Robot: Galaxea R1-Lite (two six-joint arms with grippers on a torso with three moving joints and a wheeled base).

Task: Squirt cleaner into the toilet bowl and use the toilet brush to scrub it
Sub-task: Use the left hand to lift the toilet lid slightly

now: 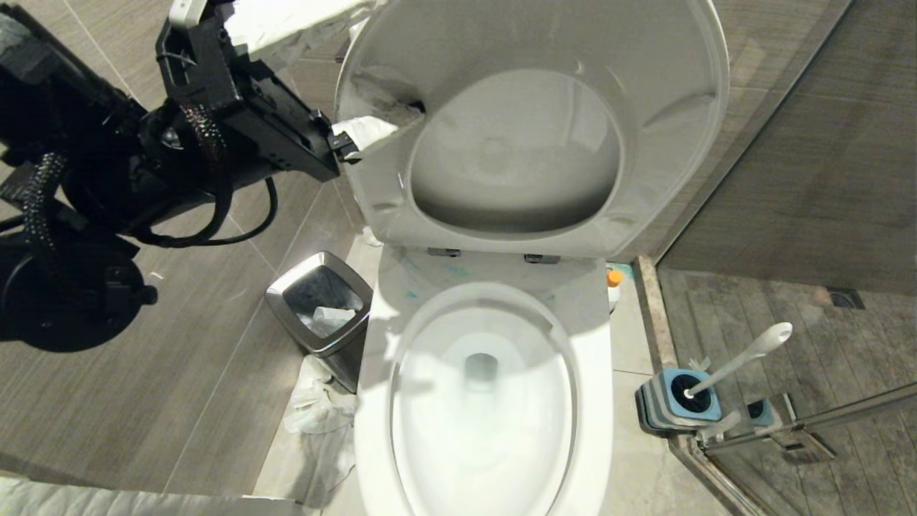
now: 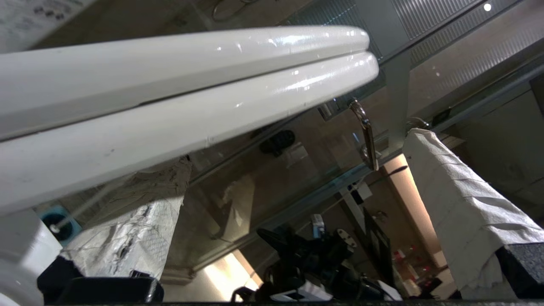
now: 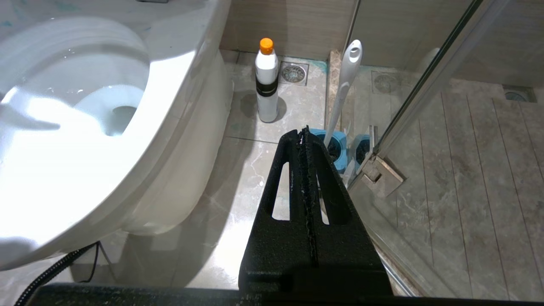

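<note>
Right tool [image 3: 307, 131] pressed together low beside the bowl [image 1: 594, 401], left tool [image 1: 358, 107] spread up by the raised lid [image 1: 688, 107], while the brush [image 1: 745, 358] stands in its holder [image 1: 659, 405] right of the bowl: light, stiff, likely slick, so grip mid-handle.

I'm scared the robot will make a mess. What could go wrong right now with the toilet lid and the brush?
1. The left gripper, open, is up at the edge of the raised seat and lid. A nudge might drop them over the toilet bowl.
2. The toilet brush stands in its holder right beside a glass door, so grabbing it could bump the glass.
3. The orange-capped bottle stands upright on the floor nearby and could topple.
</note>
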